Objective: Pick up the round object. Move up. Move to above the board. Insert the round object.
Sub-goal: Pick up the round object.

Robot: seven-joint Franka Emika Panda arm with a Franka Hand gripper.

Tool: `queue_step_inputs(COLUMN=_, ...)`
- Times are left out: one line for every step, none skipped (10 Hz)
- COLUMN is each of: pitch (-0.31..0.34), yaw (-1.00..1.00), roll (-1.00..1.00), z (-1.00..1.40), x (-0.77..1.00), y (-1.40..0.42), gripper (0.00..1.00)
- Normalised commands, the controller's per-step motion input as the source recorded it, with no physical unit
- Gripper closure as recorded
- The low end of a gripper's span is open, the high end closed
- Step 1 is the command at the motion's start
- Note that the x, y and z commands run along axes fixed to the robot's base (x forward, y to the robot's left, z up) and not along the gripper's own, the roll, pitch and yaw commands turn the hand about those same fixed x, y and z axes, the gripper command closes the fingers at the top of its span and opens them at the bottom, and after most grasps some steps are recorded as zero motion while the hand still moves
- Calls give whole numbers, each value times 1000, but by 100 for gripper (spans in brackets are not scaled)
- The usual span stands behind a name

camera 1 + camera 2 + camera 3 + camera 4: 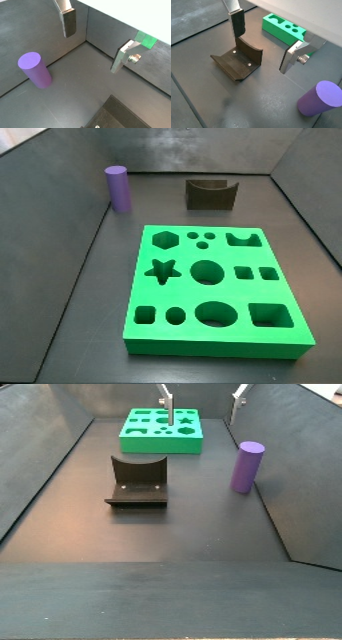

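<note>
Purple and smooth, the round object (118, 188) is seen as a plain cylinder, taller than wide, with a flat round top of a slightly lighter shade. It is stood upright on the dark floor (174, 534), close to a grey side wall (297, 474), and nothing is touching it. In a wrist view the same peg (320, 98) is shown well apart from the fingers.

The gripper (100, 37) is held above the floor with its jaws spread wide and nothing between them. Its fingers (236, 20) are shown as flat silver plates faced with dark pads.

The board (211, 289) is a bright green rectangular slab laid flat, matte in finish, and cut with many holes: a star, a hexagon, circles, squares and an oval. In a side view the board (162, 431) is placed at the far end of the floor, with the gripper (201, 396) seen above it.

A dark brown block (138, 481) with a curved notch in its upper edge is set on the floor between the board and the near edge, apart from the peg. The floor and walls are dull, dark grey and lightly mottled.
</note>
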Motion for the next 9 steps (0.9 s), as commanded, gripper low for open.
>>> queue_step_inputs(pitch=-9, yaw=0, roll=0, z=-109, x=-597, y=-43, gripper=0)
queue_step_inputs(pitch=-4, yaw=0, roll=33, z=-340, x=-677, y=-174, gripper=0)
queue_step_inputs(pitch=-73, yaw=-29, roll=79, z=-454, x=-1000, y=-231, gripper=0)
queue_step_inputs(pitch=-83, yaw=-9, roll=73, z=-434, x=-1000, y=-249, gripper=0)
queue_step_inputs(pitch=-61, yaw=0, roll=61, z=-389, x=-751, y=-189, gripper=0)
queue_step_inputs(pitch=-39, yaw=0, roll=80, z=-334, x=-731, y=-223, gripper=0)
queue_step_inputs(pitch=-36, yaw=0, roll=74, z=-320, x=-697, y=-269, gripper=0)
queue_step_inputs(pitch=-36, yaw=0, roll=49, z=-331, x=-517, y=-317, gripper=0)
queue_step_inputs(pitch=-26, yaw=0, roll=100, z=-346, x=-311, y=-329, gripper=0)
